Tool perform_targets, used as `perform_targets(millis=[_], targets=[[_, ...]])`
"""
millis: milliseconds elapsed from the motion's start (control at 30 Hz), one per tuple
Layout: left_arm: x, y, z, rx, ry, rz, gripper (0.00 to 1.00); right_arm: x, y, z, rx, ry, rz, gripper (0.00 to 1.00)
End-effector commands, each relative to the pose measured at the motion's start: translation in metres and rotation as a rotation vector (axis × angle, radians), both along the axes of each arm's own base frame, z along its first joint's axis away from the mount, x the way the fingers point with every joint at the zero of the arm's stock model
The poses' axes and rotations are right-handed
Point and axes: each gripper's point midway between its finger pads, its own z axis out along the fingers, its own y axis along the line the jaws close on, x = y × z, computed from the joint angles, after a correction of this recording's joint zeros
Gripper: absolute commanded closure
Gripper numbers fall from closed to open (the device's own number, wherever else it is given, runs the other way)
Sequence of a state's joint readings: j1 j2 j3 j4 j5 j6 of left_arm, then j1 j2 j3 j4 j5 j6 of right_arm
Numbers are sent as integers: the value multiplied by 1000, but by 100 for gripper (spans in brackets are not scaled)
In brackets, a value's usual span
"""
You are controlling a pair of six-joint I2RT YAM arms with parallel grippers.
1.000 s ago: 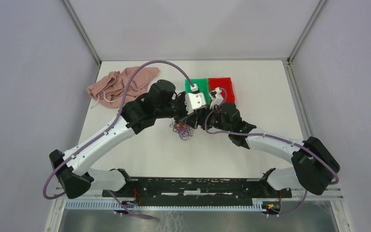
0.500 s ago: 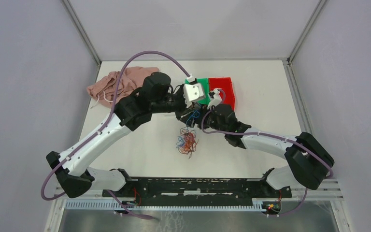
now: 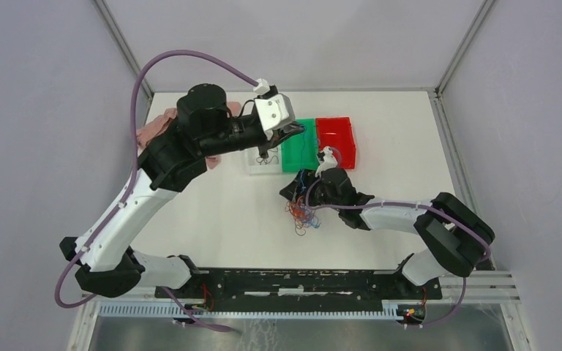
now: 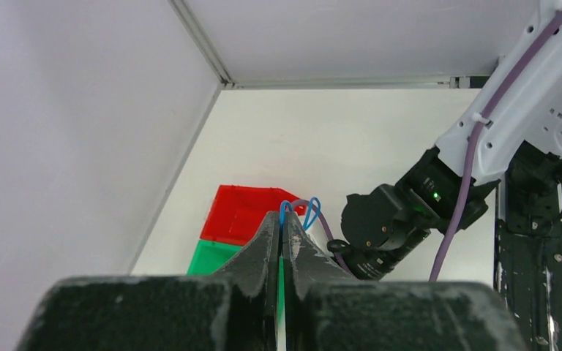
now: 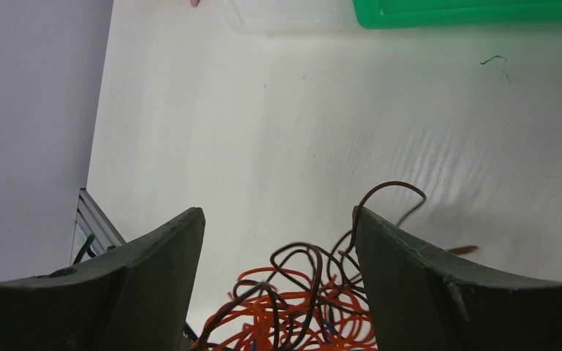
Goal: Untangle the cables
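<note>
1. My right hand (image 5: 278, 213) hangs spread open; the cables (image 5: 293, 303) hang wadded at its fingers.
2. My left hand (image 4: 280, 221), raised farther off above the green bin (image 3: 300, 152), pinches one blue wire (image 4: 298, 208).

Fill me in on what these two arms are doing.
They are untangling a wad of thin cables. The left end effector is shut on one blue cable, raised above the green bin. The right end effector hangs open at the dangling orange-red and dark wad, not gripping it.
</note>
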State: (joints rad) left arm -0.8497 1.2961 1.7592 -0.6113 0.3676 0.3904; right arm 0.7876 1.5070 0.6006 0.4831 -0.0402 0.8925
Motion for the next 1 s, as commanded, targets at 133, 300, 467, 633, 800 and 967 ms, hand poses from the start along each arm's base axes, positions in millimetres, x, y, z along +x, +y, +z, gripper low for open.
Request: perform_targets(millis=[133,300,467,633,800,967], targets=[[3,15,81,-139,-209,59,97,3,-10,-15,-43,-23,-45,20],[8,31,136,-242,-363,140,97,2,-16,-26,-75,-16,-62,20],[11,51,177,-309,-525,224,97,1,-23,-37,-110,-6,-75,21],[8,82,229,-430,-702,351,97,1,-25,-41,-126,-3,-78,21],[-8,113,273,-561,-835,430,97,1,-27,-41,-136,0,-85,18],[-24,137,299,-645,-929,482,97,2,-29,-37,-154,-4,-89,16]])
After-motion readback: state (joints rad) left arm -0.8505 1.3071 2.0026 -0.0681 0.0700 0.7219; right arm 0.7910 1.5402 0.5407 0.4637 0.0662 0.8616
